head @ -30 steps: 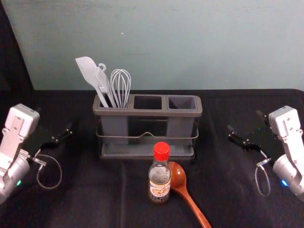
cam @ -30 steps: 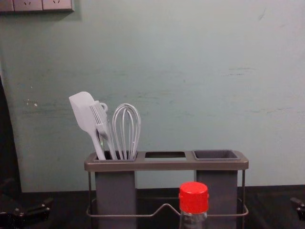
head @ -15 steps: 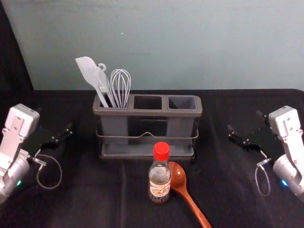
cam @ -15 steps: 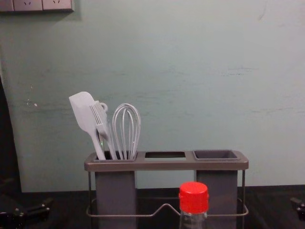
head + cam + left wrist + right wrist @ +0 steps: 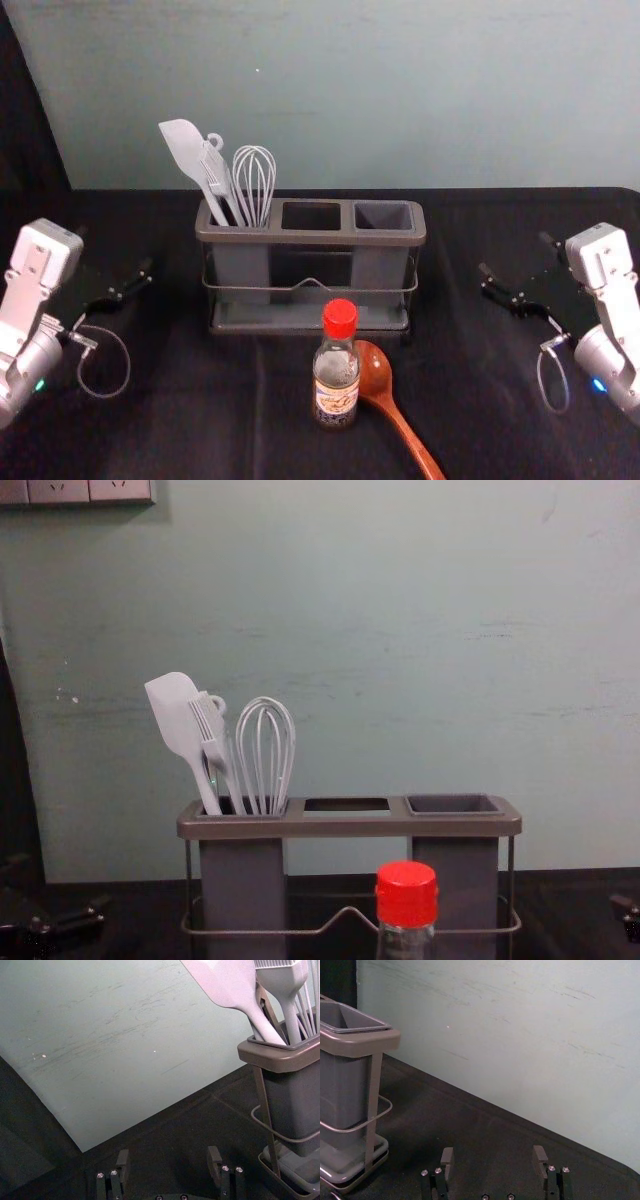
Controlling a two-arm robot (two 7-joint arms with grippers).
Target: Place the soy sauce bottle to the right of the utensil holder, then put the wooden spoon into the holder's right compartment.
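With the right gripper (image 5: 515,254), spread and empty at mid-right and nearer than the parted left gripper (image 5: 115,250) at mid-left, reach lower-left for the upright soy sauce bottle (image 5: 336,380) at lower centre.

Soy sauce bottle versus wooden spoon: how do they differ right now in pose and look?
The soy sauce bottle stands upright, while the wooden spoon lies flat. The bottle is see-through with a red cap and a printed label; the spoon is plain reddish brown. The bottle is a compact cylinder, the spoon a rounded bowl on a long, thin handle. Both rest on the black cloth in front of the utensil holder.
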